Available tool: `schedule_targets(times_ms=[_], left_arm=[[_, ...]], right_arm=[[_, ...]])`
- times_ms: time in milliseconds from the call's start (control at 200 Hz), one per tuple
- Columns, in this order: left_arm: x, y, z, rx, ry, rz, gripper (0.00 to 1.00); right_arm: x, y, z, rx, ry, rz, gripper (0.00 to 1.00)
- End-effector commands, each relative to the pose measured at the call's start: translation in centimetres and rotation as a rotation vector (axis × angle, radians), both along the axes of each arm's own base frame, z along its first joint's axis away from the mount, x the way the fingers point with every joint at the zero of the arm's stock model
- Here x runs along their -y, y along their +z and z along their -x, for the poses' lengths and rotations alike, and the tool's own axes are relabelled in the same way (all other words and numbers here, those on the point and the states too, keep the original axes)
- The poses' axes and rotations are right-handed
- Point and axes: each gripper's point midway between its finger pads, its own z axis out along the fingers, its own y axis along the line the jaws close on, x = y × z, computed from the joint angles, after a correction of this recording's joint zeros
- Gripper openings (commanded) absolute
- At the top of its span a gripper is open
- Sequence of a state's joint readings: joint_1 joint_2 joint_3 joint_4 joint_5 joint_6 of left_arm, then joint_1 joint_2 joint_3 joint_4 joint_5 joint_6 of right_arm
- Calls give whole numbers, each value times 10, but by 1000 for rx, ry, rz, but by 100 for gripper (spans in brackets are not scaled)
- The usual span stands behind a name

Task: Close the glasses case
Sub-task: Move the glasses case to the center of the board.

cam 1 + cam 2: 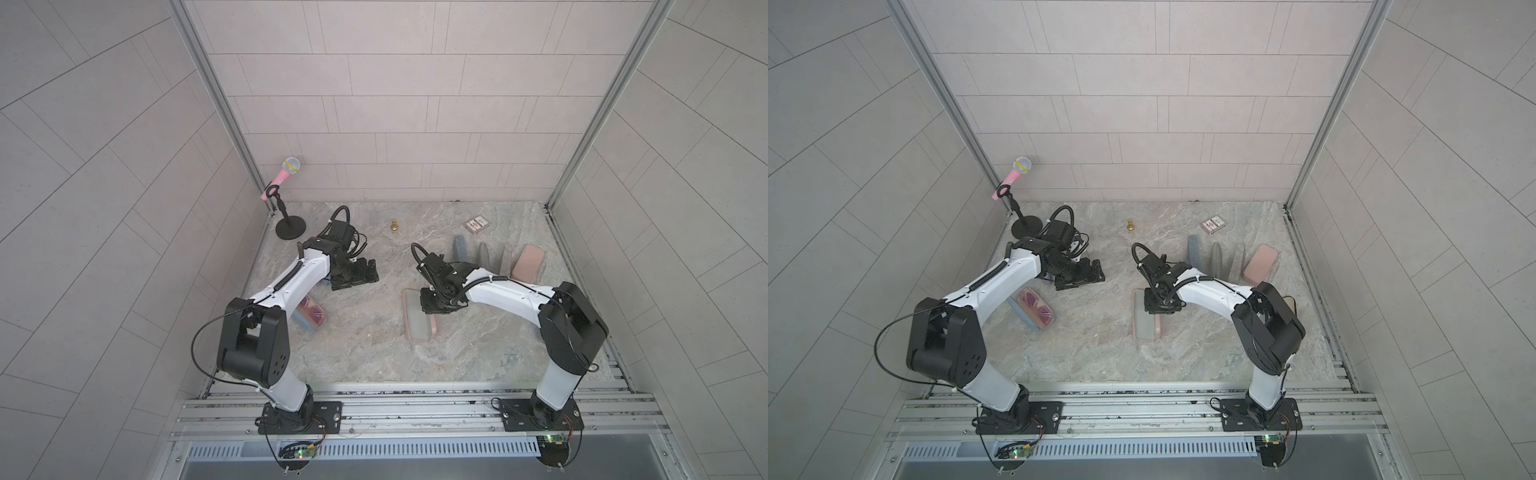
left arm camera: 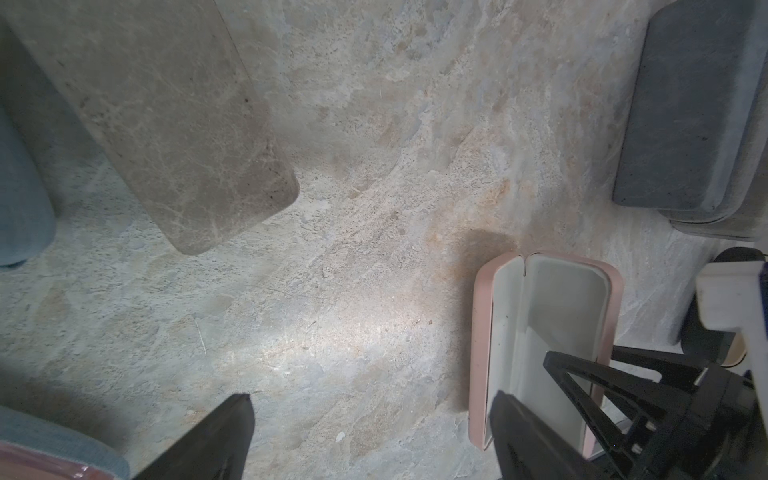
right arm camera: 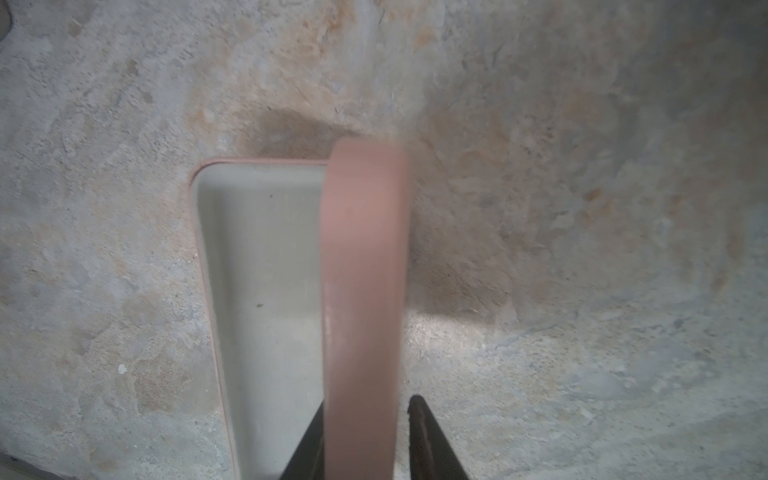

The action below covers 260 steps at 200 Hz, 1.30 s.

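Note:
The pink glasses case lies open in the middle of the marble table, its grey lining up. In the right wrist view the lid stands nearly upright beside the tray. My right gripper straddles the lid's edge. One finger is against the lid, the other a small gap away, so the gripper is open. My left gripper hovers wide open over bare table left of the case, holding nothing.
A blue case with pink sunglasses lies under the left arm. At the back stand a pink microphone on its stand, a gold pawn and a card deck. Other cases stand behind the right arm.

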<state>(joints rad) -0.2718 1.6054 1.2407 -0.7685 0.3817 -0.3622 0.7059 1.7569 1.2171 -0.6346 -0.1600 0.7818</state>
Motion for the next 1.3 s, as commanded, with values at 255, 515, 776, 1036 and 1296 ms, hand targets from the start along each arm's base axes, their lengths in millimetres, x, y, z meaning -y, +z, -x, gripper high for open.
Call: schedule_targets(times_ms=[255,515,776,1036,1296], left_arm=[[5,-2,8,-8,-44,-22,95],[14,-2,12,-2,-77,-32,92],[21,-1,15,6,-102,-43,77],[51,-5,31,-17,-155,-30,22],[75,-34,52,-58,-176,-44,0]], right_arm=[[23,10,3,14,-52,21,32],[32,17,7,31,-60,17,32],[36,28,8,54,-60,16,32],[57,55,10,107,-79,2,30],[88,39,18,66,-117,8,0]])
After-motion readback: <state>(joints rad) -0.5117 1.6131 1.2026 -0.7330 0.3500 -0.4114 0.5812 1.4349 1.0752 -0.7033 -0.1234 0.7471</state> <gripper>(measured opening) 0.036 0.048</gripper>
